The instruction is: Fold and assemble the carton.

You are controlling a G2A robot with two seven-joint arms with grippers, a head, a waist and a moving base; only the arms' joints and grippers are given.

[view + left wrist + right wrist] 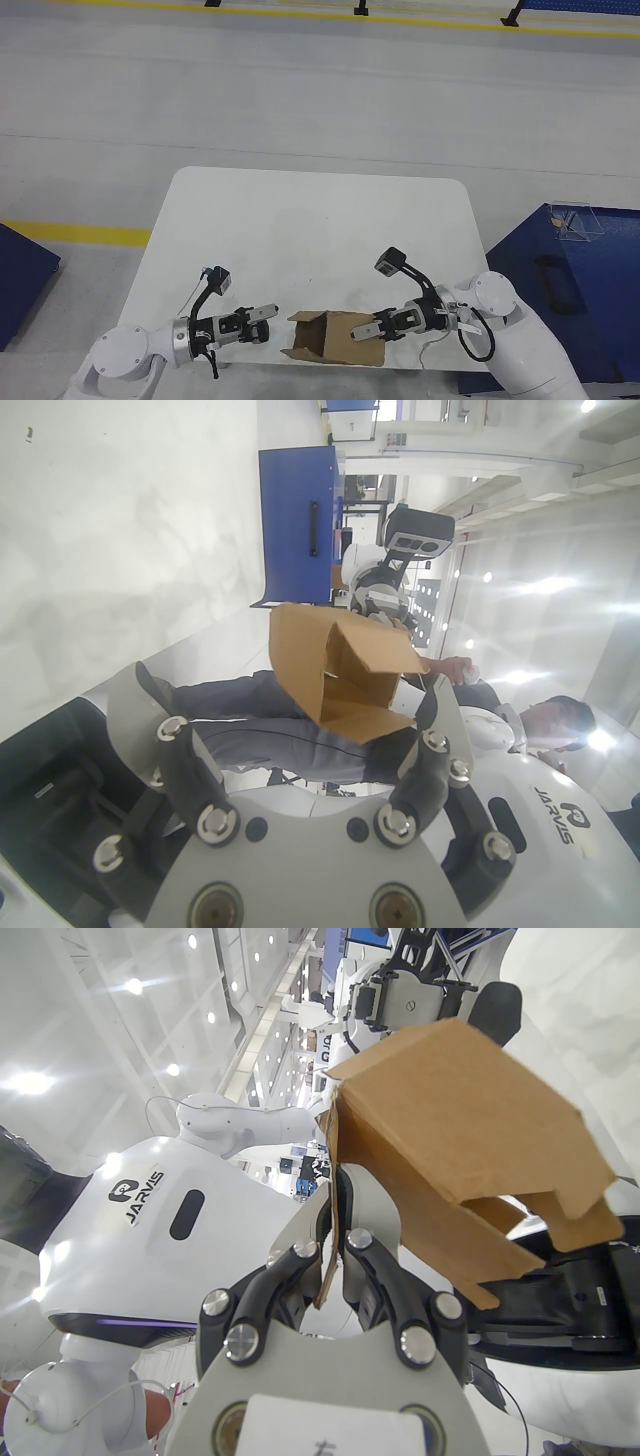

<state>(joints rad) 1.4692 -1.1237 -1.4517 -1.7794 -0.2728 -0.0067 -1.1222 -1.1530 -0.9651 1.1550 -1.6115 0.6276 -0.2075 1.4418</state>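
carton (pixel 335 338): matt brown corrugated cardboard, cut edges raw and fuzzy. counter (pixel 300 220) under the carton: smooth white top, faint sheen. right pincer (pixel 336 1188) and left pincer (pixel 287 700): matt black plastic links, shiny metal screws.

At the table's (pixel 310 220) near edge is the carton (pixel 335 338) — between left pincer (pixel 266 324) and right pincer (pixel 366 331).

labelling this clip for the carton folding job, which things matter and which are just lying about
Job: carton, held by a flap in the right gripper; left gripper, open beside it.
Lying about: blue cabinet; clear stand on it.
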